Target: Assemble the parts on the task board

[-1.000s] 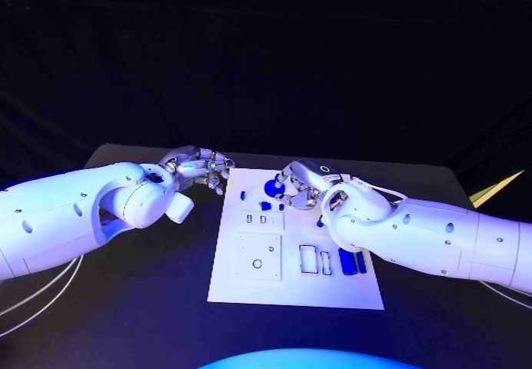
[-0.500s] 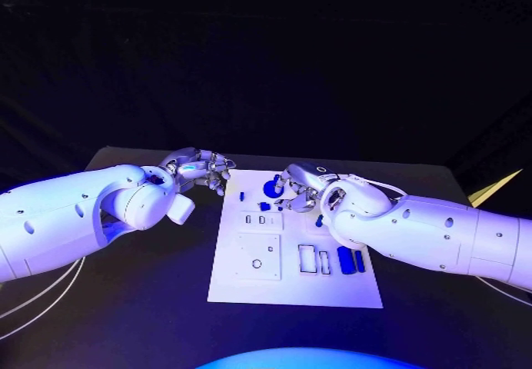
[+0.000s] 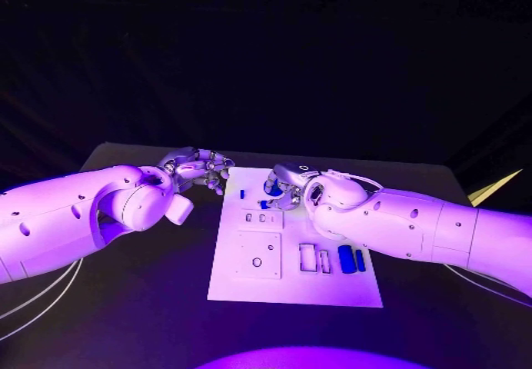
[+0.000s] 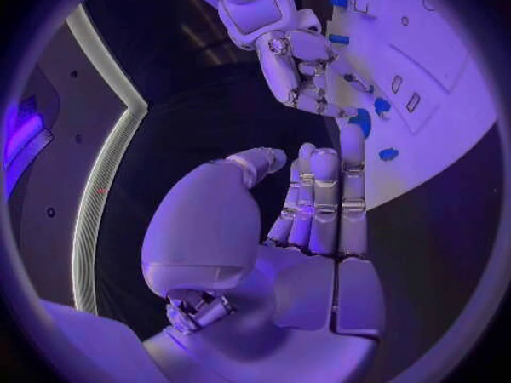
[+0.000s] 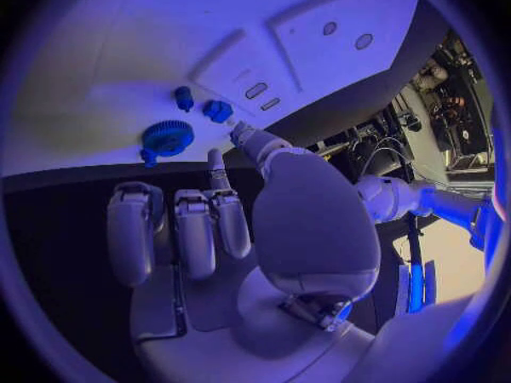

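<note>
— Where are the parts?
— Two blue bars [image 3: 351,258] low right on the task board [image 3: 295,288]; a gear [image 5: 167,136] at its top

— The robot hands?
— Right robot hand [image 3: 285,187] above the gear, left robot hand [image 3: 200,167] off the upper-left edge, both spread, empty

White task board [image 3: 290,286] flat on table, long side running away from robot, raised panels with round holes and rectangular slots. Right hand [image 3: 290,187] over board's far end; blue gear-like part [image 5: 167,136] just beyond its fingertips, two small blue parts [image 5: 217,111] close beside gear. Two elongated blue parts [image 3: 351,258] lying flat by empty slots near board's right edge, beside right forearm. Left hand [image 3: 202,167] just off far left corner
</note>
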Controlling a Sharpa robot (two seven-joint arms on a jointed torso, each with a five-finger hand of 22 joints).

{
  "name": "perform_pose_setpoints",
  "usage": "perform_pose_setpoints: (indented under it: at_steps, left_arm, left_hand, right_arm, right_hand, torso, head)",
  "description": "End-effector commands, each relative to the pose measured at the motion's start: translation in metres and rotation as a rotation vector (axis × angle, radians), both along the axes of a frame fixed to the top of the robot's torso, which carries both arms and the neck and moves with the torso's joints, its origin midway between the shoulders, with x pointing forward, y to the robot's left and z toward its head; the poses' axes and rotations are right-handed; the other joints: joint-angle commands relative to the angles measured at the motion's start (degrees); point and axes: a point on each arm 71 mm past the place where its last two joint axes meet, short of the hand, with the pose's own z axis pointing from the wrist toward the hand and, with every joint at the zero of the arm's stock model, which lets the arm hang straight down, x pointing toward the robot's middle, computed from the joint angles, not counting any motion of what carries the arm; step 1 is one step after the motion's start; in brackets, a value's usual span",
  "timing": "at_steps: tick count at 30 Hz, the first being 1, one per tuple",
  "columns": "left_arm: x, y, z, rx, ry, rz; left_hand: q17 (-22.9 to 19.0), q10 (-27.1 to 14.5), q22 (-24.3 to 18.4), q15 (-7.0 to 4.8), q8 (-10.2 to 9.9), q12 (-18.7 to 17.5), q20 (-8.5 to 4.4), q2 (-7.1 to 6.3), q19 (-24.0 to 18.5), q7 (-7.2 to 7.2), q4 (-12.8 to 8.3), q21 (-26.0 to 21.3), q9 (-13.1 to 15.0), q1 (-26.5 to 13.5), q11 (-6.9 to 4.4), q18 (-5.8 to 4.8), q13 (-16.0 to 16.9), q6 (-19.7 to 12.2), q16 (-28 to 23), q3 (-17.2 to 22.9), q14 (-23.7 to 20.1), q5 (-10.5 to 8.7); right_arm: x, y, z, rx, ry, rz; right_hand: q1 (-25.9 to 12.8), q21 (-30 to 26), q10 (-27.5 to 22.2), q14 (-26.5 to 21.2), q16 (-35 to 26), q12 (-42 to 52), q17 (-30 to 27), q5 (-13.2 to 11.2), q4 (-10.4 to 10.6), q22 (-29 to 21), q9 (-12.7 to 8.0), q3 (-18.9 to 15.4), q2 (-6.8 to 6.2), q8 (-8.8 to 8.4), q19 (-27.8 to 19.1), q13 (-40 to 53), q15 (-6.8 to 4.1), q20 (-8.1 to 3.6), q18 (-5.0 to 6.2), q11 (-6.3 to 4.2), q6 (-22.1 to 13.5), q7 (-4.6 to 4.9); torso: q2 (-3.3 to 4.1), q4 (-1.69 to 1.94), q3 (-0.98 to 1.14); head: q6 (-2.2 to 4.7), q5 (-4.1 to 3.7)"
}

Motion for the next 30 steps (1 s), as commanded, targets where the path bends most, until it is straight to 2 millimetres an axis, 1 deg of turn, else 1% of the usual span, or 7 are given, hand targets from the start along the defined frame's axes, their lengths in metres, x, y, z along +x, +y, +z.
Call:
perform_pose_setpoints:
  at_steps: [1,3,8,14,26,30]
  left_arm:
    - [-0.001,-0.002,0.001,-0.005,-0.004,-0.006]
    - [-0.001,-0.002,0.001,-0.006,-0.005,-0.006]
    - [-0.002,-0.003,0.002,-0.008,-0.007,-0.01]
    - [-0.003,-0.004,0.003,-0.009,-0.01,-0.014]
    - [-0.005,-0.005,0.004,-0.008,-0.012,-0.018]
    - [-0.005,-0.005,0.004,-0.008,-0.011,-0.018]
  left_hand:
    - [-0.51,-0.29,-0.83,0.42,-1.05,0.35,0.17,0.31,0.95,1.18,0.28,-0.85,-0.67,-0.06,0.13,-0.14,-0.58,-0.42,-0.36,-0.93,-0.02,0.65]
    - [-0.51,-0.29,-0.83,0.42,-1.05,0.35,0.17,0.31,0.95,1.18,0.28,-0.85,-0.67,-0.06,0.13,-0.14,-0.58,-0.42,-0.36,-0.93,-0.02,0.65]
    - [-0.49,-0.29,-0.84,0.42,-1.06,0.37,0.18,0.29,0.96,1.19,0.23,-0.86,-0.73,0.03,0.13,-0.14,-0.59,-0.39,-0.33,-0.91,0.0,0.64]
    - [-0.49,-0.29,-0.84,0.42,-1.06,0.37,0.18,0.29,0.96,1.19,0.23,-0.86,-0.73,0.03,0.13,-0.14,-0.59,-0.39,-0.33,-0.91,0.0,0.64]
    - [-0.53,-0.31,-0.85,0.42,-1.1,0.42,0.18,0.27,0.98,1.21,0.1,-0.88,-0.88,0.25,0.14,-0.13,-0.63,-0.3,-0.32,-0.86,-0.03,0.63]
    - [-0.53,-0.31,-0.85,0.42,-1.1,0.42,0.18,0.27,0.98,1.21,0.1,-0.88,-0.88,0.25,0.14,-0.13,-0.63,-0.3,-0.32,-0.86,-0.03,0.63]
  right_arm:
    - [0.002,0.003,-0.002,-0.012,0.001,0.0]
    - [0.002,0.005,-0.003,-0.02,0.002,0.001]
    - [0.004,0.009,-0.007,-0.045,0.008,0.002]
    - [0.007,0.01,-0.011,-0.07,0.009,-0.005]
    - [0.007,0.011,-0.013,-0.08,-0.001,-0.002]
    - [0.007,0.012,-0.013,-0.08,-0.003,-0.001]
  right_hand:
    - [0.89,-0.69,3.37,5.69,0.78,-0.42,15.74,-0.18,-0.98,9.96,-0.23,0.28,-0.16,-1.17,2.09,12.0,0.37,0.27,-0.57,0.57,-2.07,0.42]
    - [0.95,-0.68,3.38,5.69,0.78,-0.39,15.74,-0.17,-1.01,9.97,-0.24,0.28,-0.14,-1.21,2.1,12.02,0.38,0.28,-0.57,0.59,-2.12,0.44]
    - [1.09,-0.8,3.34,5.69,0.78,-0.46,15.74,-0.16,-1.08,9.88,-0.23,0.31,-0.1,-1.22,2.03,11.97,0.4,0.31,-0.54,0.6,-2.07,0.44]
    - [1.46,-0.86,3.34,5.69,0.78,-0.44,15.74,-0.16,-1.33,9.85,-0.17,0.39,-0.06,-1.16,1.99,12.0,0.44,0.38,-0.52,0.61,-1.8,0.44]
    - [2.1,-0.58,3.49,5.69,0.78,-0.17,15.74,-0.16,-1.75,10.14,0.08,0.76,0.33,-0.79,2.2,12.25,0.43,0.45,-0.6,0.56,-0.64,0.36]
    - [2.15,-0.52,3.51,5.69,0.78,-0.14,15.74,-0.16,-1.79,10.2,0.14,0.85,0.43,-0.68,2.25,12.28,0.41,0.45,-0.62,0.51,-0.34,0.3]
  torso:
    - [0.25,0.24,-0.33]
    - [0.33,0.32,-0.45]
    - [0.52,0.49,-0.59]
    - [0.81,0.6,-0.72]
    - [0.76,0.53,-0.61]
    - [0.75,0.51,-0.62]
  head:
    - [-0.07,-0.14]
    - [-0.08,-0.26]
    - [-0.1,-0.35]
    - [-0.2,-0.45]
    - [-0.6,-0.28]
    - [-0.65,-0.24]
